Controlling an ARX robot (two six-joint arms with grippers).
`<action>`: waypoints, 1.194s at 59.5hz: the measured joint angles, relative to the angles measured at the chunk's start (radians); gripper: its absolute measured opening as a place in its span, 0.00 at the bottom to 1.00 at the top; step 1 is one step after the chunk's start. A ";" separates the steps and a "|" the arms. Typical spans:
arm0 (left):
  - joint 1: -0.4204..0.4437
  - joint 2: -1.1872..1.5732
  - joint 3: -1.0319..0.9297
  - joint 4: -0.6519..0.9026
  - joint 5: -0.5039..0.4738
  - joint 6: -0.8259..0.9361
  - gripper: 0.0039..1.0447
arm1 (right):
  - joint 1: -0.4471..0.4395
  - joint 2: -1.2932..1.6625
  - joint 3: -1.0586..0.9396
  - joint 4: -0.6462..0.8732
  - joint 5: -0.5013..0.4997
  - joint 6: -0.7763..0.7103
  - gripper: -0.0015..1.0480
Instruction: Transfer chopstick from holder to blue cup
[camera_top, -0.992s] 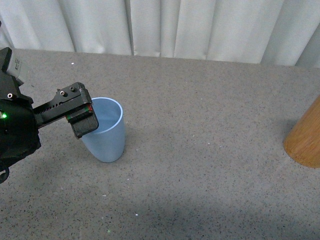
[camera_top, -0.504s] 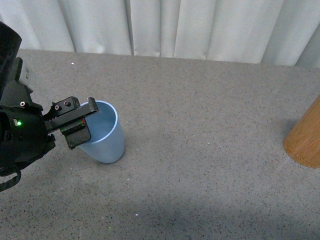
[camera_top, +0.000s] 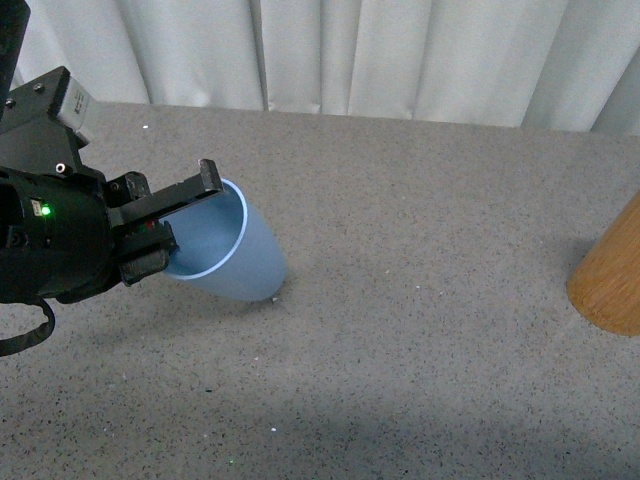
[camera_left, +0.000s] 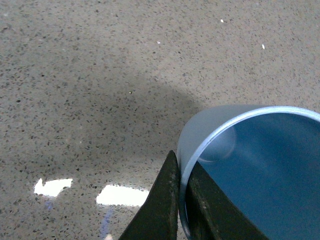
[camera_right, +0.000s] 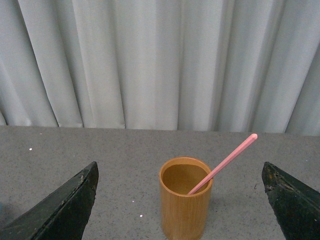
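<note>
The left claw (camera_left: 183, 200) is clamped on the rim of the tilted light blue plastic tumbler (camera_top: 245, 268) over the speckled grey surface (camera_top: 430, 340). The right claw (camera_right: 180, 169) gapes wide. Ahead of it, well apart, the thin pink chopstick (camera_right: 226, 161) leans in the tan bamboo-look cylindrical holder (camera_right: 184, 215).

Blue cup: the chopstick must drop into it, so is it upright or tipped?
Tipped. The front view shows the blue cup leaning, its mouth turned toward the left gripper, which pinches its rim.

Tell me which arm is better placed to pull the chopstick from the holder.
Right. The open right gripper faces the holder and chopstick; the left gripper is clamped on the rim of the blue cup.
</note>
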 joint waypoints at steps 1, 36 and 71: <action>-0.005 0.000 0.002 0.000 0.001 0.003 0.03 | 0.000 0.000 0.000 0.000 0.000 0.000 0.91; -0.177 0.150 0.186 -0.033 -0.081 -0.002 0.03 | 0.000 0.000 0.000 0.000 0.000 0.000 0.91; -0.195 0.188 0.193 -0.046 -0.069 -0.010 0.17 | 0.000 0.000 0.000 0.000 0.000 0.000 0.91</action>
